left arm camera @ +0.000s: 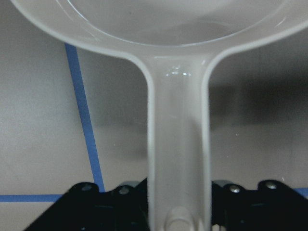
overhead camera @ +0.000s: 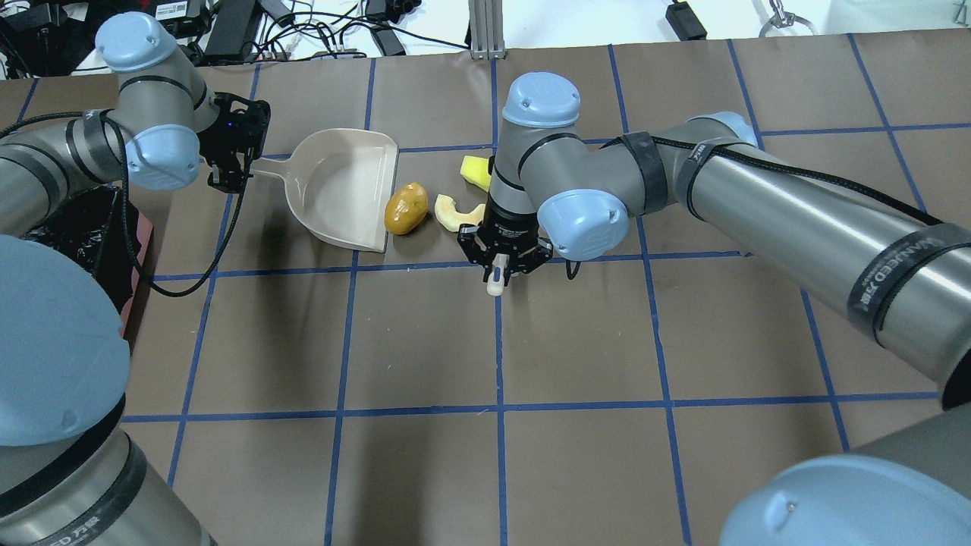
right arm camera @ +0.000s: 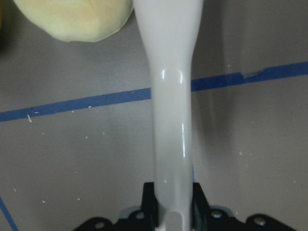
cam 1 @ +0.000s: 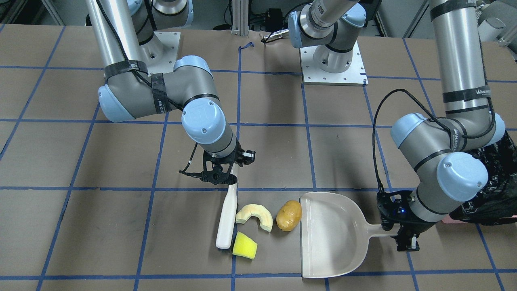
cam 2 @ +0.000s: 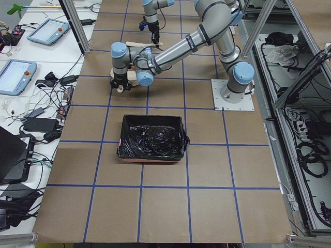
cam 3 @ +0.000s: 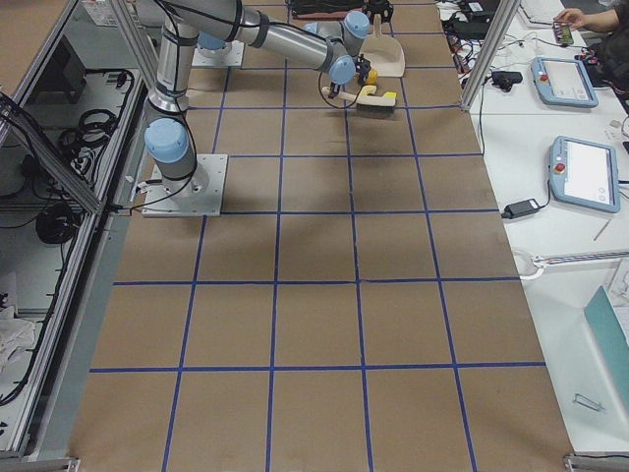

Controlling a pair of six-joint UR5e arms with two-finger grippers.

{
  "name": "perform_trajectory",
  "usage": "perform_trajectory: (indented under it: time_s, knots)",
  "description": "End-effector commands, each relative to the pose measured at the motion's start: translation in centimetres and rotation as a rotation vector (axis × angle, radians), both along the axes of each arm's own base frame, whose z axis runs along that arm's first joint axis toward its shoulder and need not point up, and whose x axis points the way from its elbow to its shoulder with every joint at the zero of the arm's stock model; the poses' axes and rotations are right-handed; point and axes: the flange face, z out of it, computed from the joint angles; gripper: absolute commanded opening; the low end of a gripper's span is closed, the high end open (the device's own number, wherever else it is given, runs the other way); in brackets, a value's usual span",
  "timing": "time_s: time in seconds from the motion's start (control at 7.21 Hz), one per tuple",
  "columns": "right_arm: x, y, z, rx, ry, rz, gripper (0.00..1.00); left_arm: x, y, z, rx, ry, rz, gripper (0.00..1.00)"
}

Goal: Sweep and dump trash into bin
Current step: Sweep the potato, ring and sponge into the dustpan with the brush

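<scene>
1. The right gripper [cam 1: 226, 170], at the left of the front-facing view, is pinched on the handle end of a white brush [cam 1: 227, 216]. The brush runs toward the near edge of the table [cam 1: 121, 226].
2. The yellow sponge wedge [cam 1: 244, 245] lies just beside the brush's near end, on its right.
3. The pale crescent slice [cam 1: 255, 216] lies a little farther back, its left tip at the brush's side.
4. The brown potato [cam 1: 289, 215] sits right of the slice, at the open lip of the beige dustpan [cam 1: 329, 234].
5. The dustpan is tilted, its handle end raised, with nothing in it, its mouth facing left.
6. The left gripper [cam 1: 400, 233] is clamped on the dustpan's handle.
7. The bin [cam 1: 494, 202], lined with a black bag, stands at the far right, behind the left arm.
</scene>
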Motion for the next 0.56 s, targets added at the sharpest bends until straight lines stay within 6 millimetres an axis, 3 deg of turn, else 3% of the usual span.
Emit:
perform_trajectory:
  time_s: [0.0, 0.42]
  knots:
    - [2.3, 0.4, -0.1, -0.015, -0.043, -0.027, 0.00, -0.1, 0.0, 0.0, 0.000, 0.000, -0.002, 0.00]
    - [6.4, -0.3, 0.0, -0.058, -0.040, -0.046, 0.00, -0.1, 0.0, 0.0, 0.000, 0.000, -0.002, 0.00]
